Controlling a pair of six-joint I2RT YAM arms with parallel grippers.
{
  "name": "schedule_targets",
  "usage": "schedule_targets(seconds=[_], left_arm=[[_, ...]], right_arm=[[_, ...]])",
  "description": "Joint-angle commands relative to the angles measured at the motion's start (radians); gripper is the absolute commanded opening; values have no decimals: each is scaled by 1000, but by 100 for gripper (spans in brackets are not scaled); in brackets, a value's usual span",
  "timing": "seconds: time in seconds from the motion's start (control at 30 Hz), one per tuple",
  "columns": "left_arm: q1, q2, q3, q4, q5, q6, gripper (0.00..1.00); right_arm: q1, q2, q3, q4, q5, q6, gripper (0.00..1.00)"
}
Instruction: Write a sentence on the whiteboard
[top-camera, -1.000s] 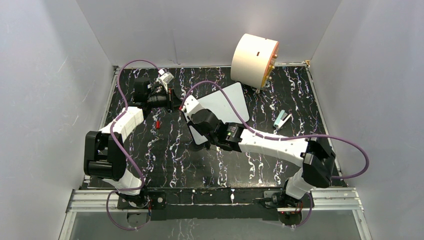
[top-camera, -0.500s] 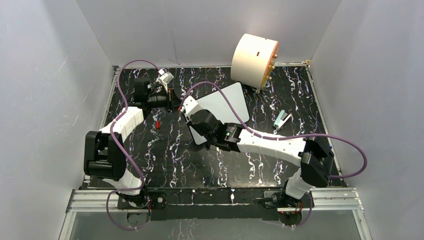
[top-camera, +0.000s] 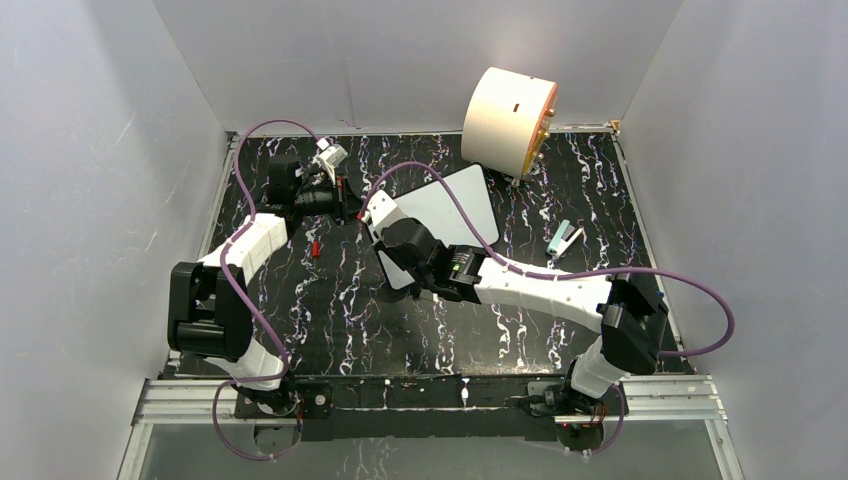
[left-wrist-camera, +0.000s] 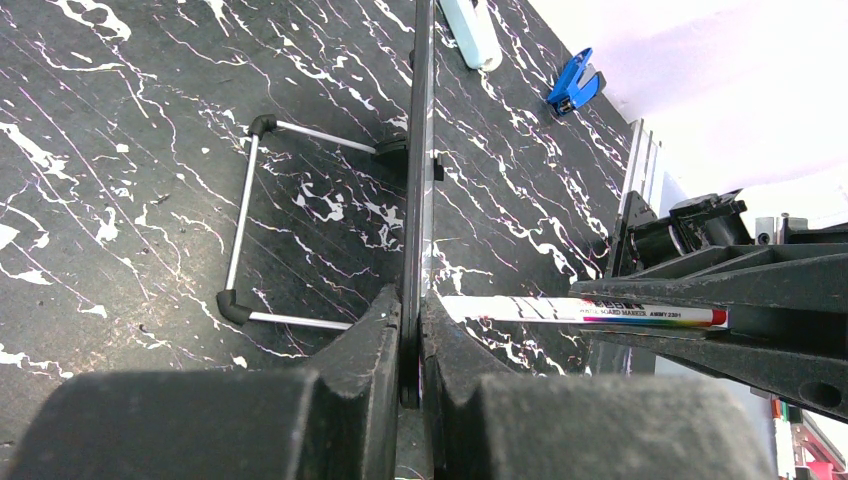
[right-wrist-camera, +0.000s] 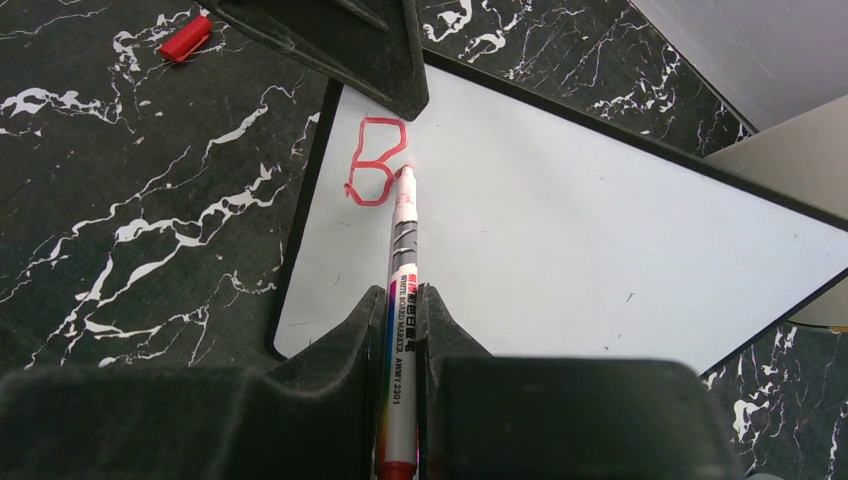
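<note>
Gripping the marker in the closed right fingers, tip at the whiteboard just ahead of them, beside a red B, all of the sentence so far. Pinching the board's edge in the closed left fingers, propped on its wire stand on the counter. Press lightly and evenly; brace the left clamp against rocking; start the next letter close beside the B, toward bare white.
</note>
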Motion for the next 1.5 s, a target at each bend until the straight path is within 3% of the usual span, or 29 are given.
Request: schedule_targets(seconds=[0.0, 1.47], left_arm=[[-29, 7, -11, -58, -10, 29, 0], [-29, 16, -10, -60, -13, 29, 0]], right_arm=[[-9, 6, 42, 14, 7, 2, 0], [-10, -37, -7, -69, -26, 75, 0]])
